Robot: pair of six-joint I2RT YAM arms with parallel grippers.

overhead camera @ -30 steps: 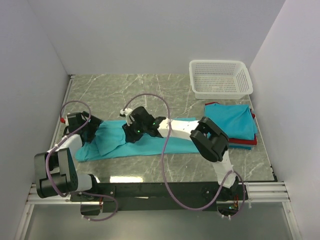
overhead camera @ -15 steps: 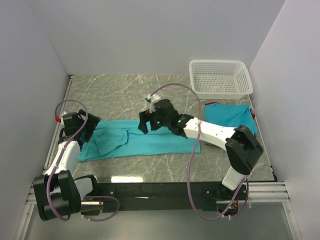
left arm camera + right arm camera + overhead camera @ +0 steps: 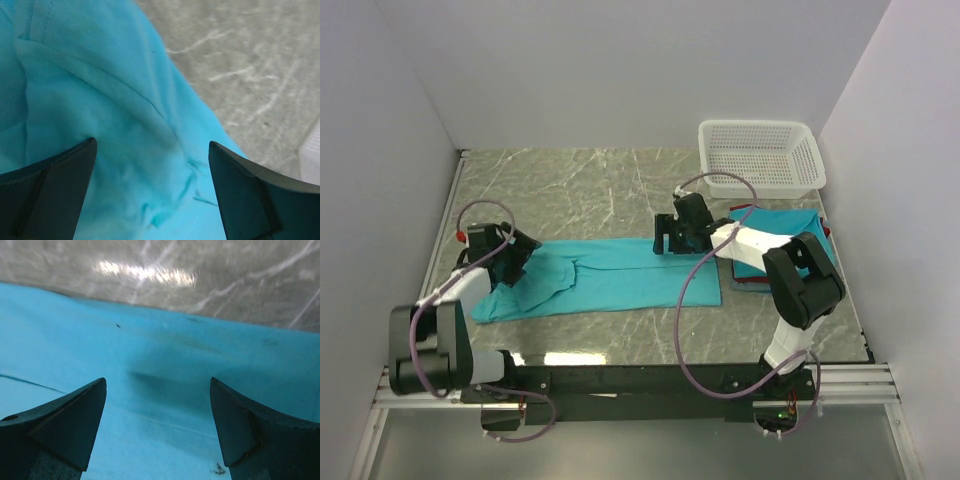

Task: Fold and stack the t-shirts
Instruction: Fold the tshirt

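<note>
Right now a long teal t-shirt (image 3: 610,280) is lying stretched across the middle of the grey marbled worktop (image 3: 580,190), running from the left side toward the right. Its left part is sitting bunched and wrinkled, while its right part is lying flat with a straight edge.

The left end effector (image 3: 515,258) is hovering over the rumpled left end of that shirt. Seen from the left wrist, its fingers (image 3: 55,185) are standing wide apart with only creased teal cloth showing between them, so it is gripping nothing.

The right end effector (image 3: 665,238) is hanging over the far edge of the shirt, toward its right end. From the right wrist, its fingers (image 3: 65,425) are likewise spreading wide above smooth teal fabric, with bare marble showing just beyond the hem; it is holding nothing either.

Further right, a stack of folded t-shirts (image 3: 790,228) is resting near the worktop's right edge, teal on top with red showing at its border, and the right arm is partly covering it. A white mesh basket (image 3: 760,185) is sitting in the far right corner, just behind the stack.
</note>
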